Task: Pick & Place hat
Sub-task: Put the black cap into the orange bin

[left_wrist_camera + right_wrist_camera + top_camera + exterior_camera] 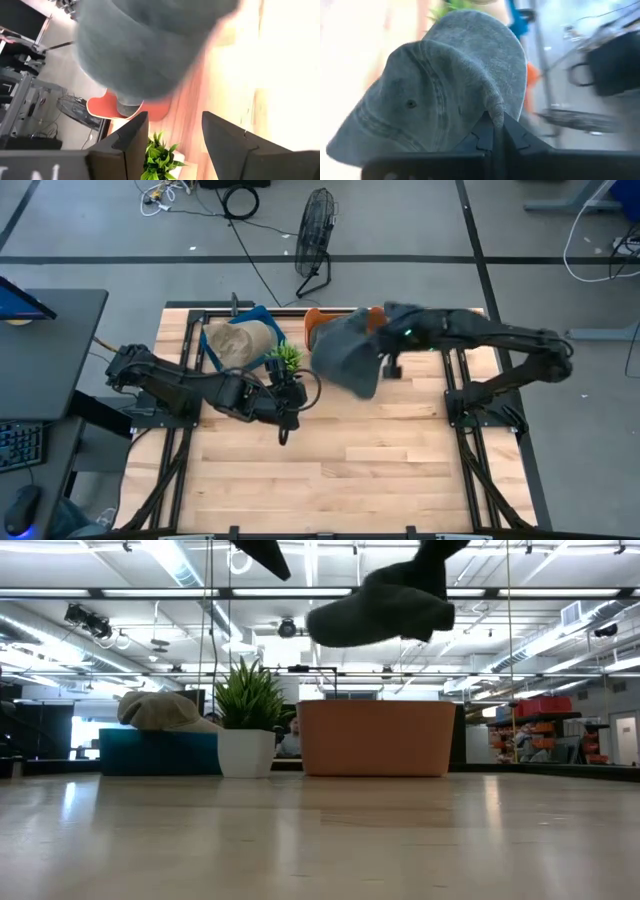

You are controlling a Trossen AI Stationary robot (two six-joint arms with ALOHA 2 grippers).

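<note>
right gripper [494,131] jaws pinch the grey hat [345,352] above the orange bin [376,737]; left gripper [172,137] jaws parted.

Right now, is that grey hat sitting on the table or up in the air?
In the air. The right end effector is pinched shut on the grey hat, which hangs well above the table in the low view.

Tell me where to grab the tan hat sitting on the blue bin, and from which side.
Judgement: take the tan hat from straight above, pinching a fold of the soft crown, much as the right gripper pinches the grey hat. It lies slumped on the blue bin, crown up and uncovered. The plant stands close beside, so a side approach there looks tight. The left gripper is open.
</note>
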